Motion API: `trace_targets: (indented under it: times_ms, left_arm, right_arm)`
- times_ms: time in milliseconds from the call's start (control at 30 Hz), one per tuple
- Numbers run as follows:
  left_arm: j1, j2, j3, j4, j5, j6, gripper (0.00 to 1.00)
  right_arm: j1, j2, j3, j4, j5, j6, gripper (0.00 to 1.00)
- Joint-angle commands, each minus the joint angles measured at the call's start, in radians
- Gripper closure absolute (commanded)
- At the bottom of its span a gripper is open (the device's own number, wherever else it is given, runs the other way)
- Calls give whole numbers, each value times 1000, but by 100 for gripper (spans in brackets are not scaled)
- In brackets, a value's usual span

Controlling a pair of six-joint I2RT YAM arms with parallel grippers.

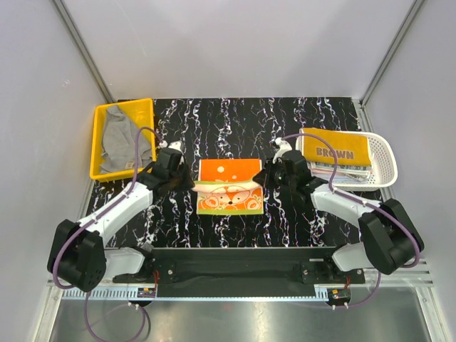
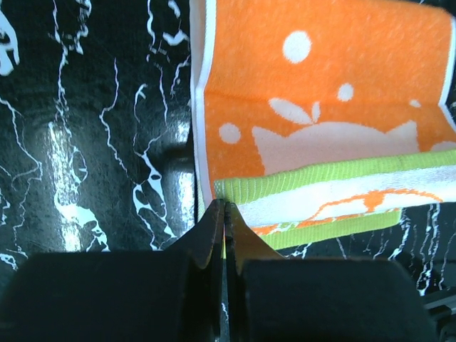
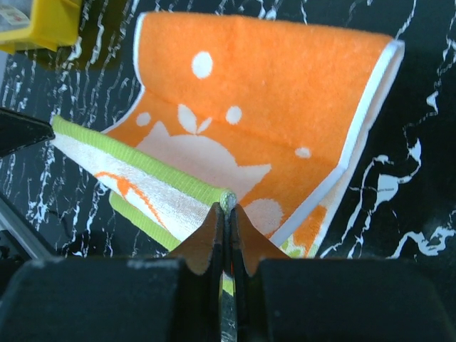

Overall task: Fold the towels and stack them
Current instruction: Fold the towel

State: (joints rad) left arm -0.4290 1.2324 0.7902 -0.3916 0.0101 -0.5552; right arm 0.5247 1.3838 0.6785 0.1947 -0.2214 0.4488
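Note:
An orange towel with white dots, a fox picture and a lime-green border lies half folded at the middle of the black marbled table. My left gripper is shut on its green-edged left corner. My right gripper is shut on the green-edged right corner. Both hold the folded-over flap just above the lower layer. A grey towel lies crumpled in the yellow bin. A yellow towel lettered BROWN tops a folded stack in the white basket.
The yellow bin stands at the back left and the white slotted basket at the back right. Bare marbled tabletop stretches behind the orange towel. A corner of the yellow bin shows in the right wrist view.

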Motion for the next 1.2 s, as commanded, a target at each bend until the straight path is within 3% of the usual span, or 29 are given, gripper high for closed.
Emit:
trace_targets:
  times_ms: [0,133,300,367,533,700,967,1167]
  left_arm:
    - [-14,1,-54,66,24,-11,100]
    - [-28,12,-97,100,28,-31,100]
    - [-37,24,-141,149,36,-38,99]
    - [-40,22,-161,158,45,-45,92]
    - [-48,-5,-186,175,56,-40,87]
    - [-50,4,-193,189,77,-28,88]
    - [-60,4,-201,203,94,-34,93]
    - [-67,-10,-232,200,87,-41,92]
  right_arm:
    - [12,15,-23,51,8,31,96]
    - [12,30,-42,74,-10,51,79]
    - [17,50,-62,95,-30,73,71]
    - [18,55,-68,95,-41,77,70]
    - [20,41,-76,92,-30,91,63]
    - [21,58,-62,83,-36,99,64]
    - [23,55,-77,60,-27,108,80]
    - [23,3,-122,43,-39,119,84]
